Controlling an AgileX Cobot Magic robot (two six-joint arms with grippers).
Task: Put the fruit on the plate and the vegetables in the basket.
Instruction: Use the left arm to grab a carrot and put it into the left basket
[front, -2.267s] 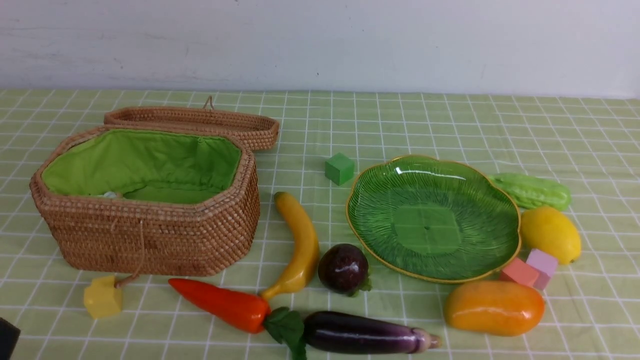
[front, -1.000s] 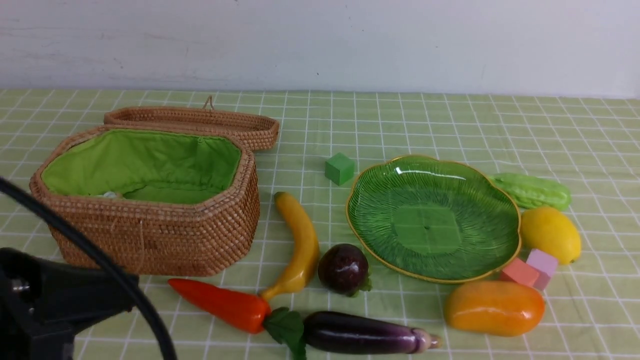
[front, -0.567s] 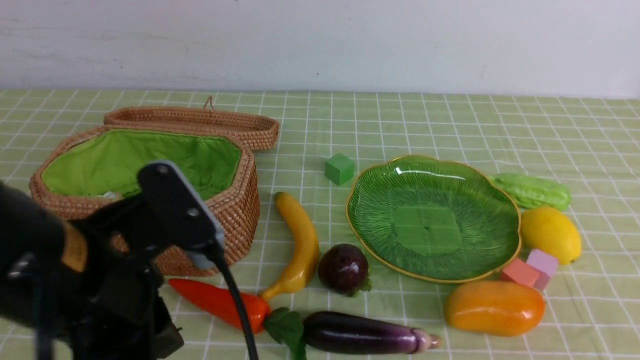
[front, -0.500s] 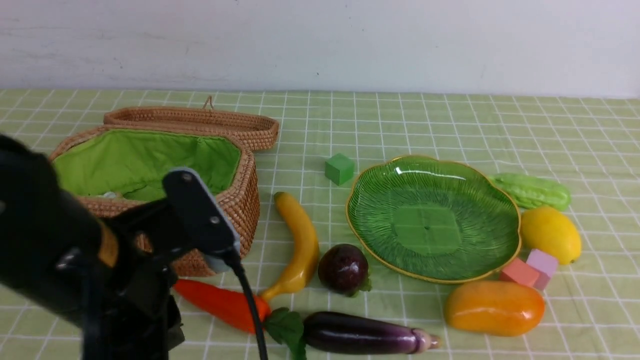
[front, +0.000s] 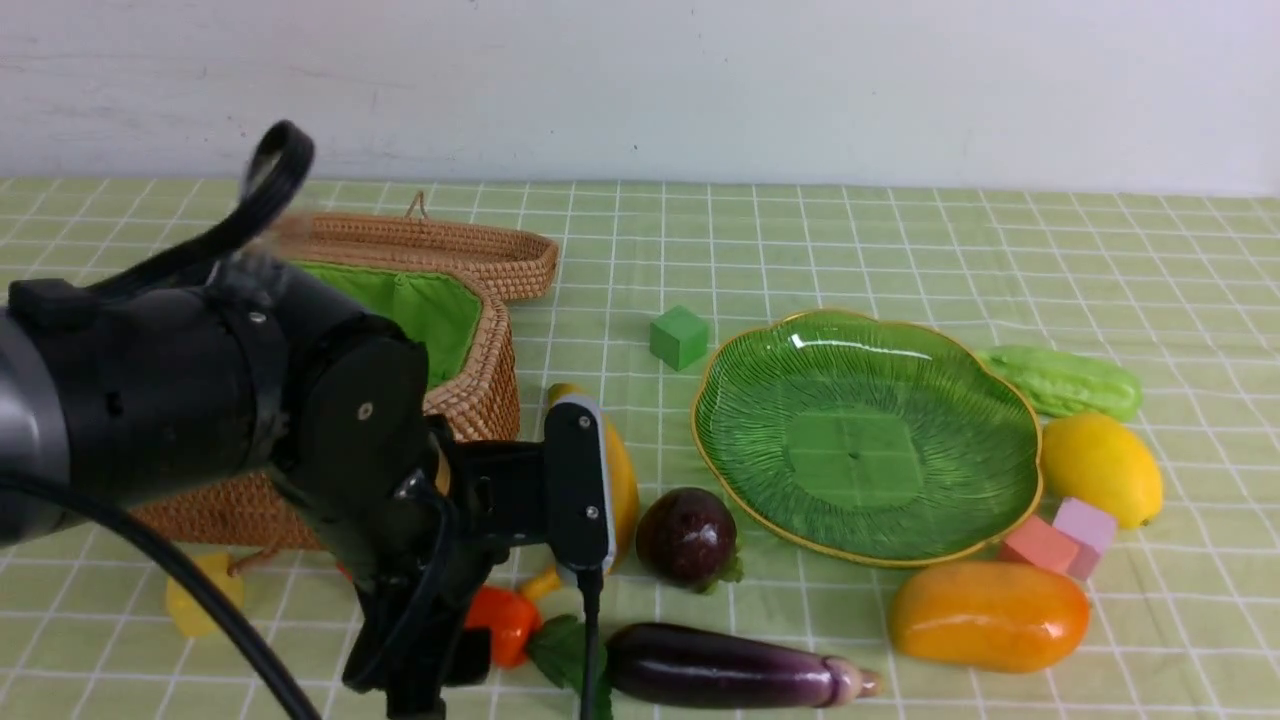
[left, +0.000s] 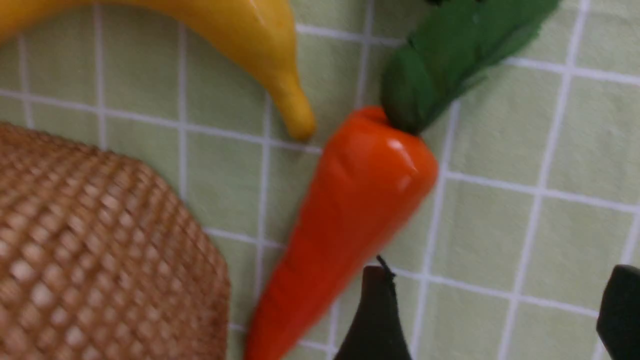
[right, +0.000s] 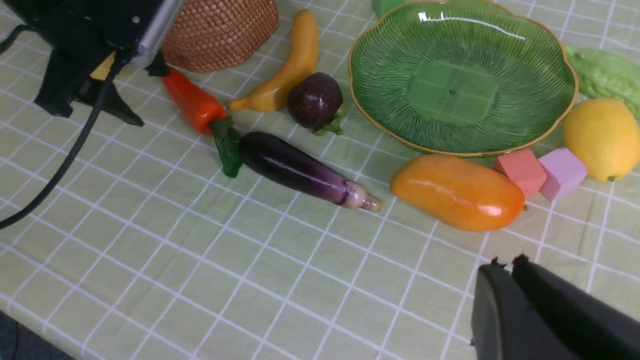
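orange carrot (left: 350, 215) lies on the worktop (left: 500, 125) just beside one finger of the left hand (left: 495, 320), not yet between them; that hand is spread wide, apparently to straddle it for the basket (left: 100, 250) close on the carrot's far side. the banana (left: 240, 45) tip lies just beyond. the right hand (right: 507, 265) hangs pressed together, empty, well short of the mango (right: 457, 192) and plate (right: 460, 85).

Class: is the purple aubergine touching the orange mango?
Apart. The right wrist view shows a strip of bare cloth between the mango and the pale stem end of the aubergine.
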